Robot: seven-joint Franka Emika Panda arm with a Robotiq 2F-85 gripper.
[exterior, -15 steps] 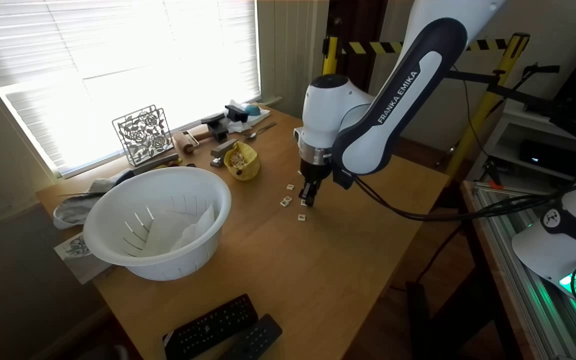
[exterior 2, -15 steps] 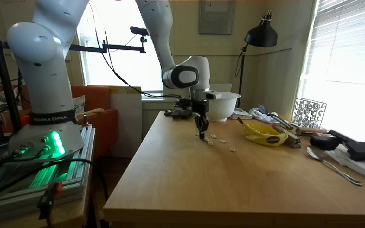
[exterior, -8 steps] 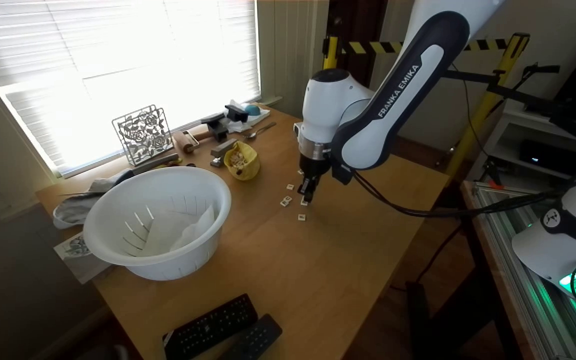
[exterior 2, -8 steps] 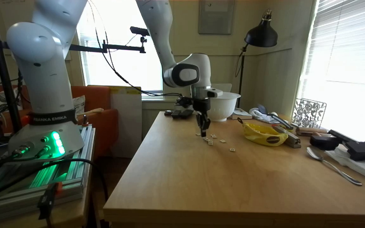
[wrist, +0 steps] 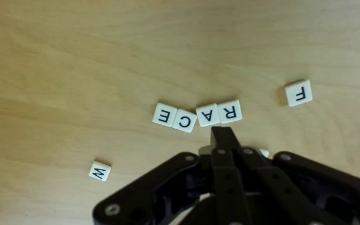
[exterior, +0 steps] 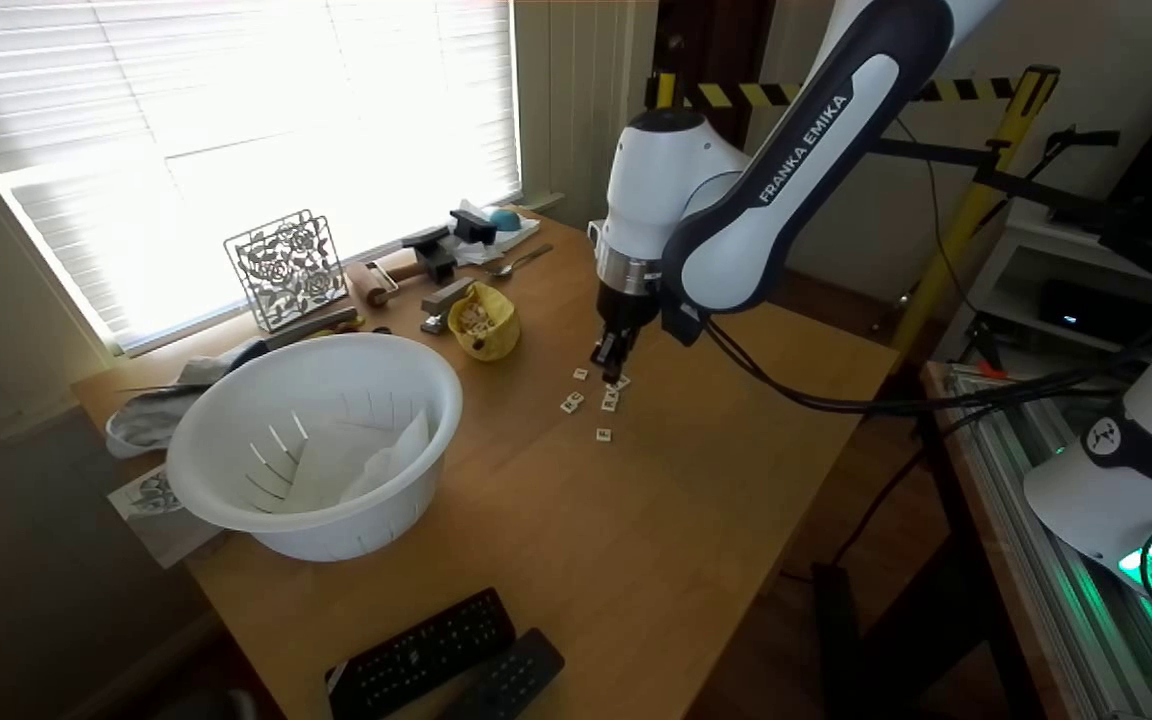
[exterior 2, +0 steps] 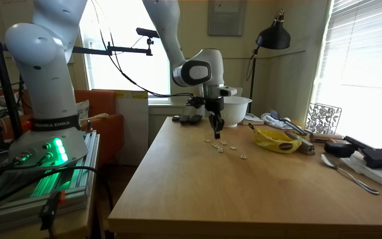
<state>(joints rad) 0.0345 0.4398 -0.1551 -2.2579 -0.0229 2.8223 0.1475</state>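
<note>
My gripper [wrist: 225, 129] is shut, its fingertips together, with nothing visible between them. It hangs a little above the wooden table and the small white letter tiles. It also shows in both exterior views [exterior: 613, 378] [exterior 2: 217, 136]. In the wrist view, the E tile [wrist: 164, 115], C tile [wrist: 184, 121], A tile [wrist: 208, 115] and R tile [wrist: 229, 112] lie in a slightly bent row just beyond the fingertips. An F tile [wrist: 298, 93] lies apart at right, a W-like tile [wrist: 100, 171] at left. Another tile [wrist: 264, 152] is mostly hidden behind the fingers.
A yellow banana-shaped pouch [exterior 2: 277, 141] with small pieces inside stands near the tiles. A large white bowl [exterior: 316, 430], remote controls [exterior: 421, 655], a stapler [exterior 2: 300, 142], a spoon [exterior 2: 347, 176] and a metal flower-patterned holder [exterior: 286, 270] are on the table.
My gripper has risen from near the table surface beside the tiles and shifted slightly to the right in an exterior view. Tiles it partly covered now show. The tiles have not visibly moved.
</note>
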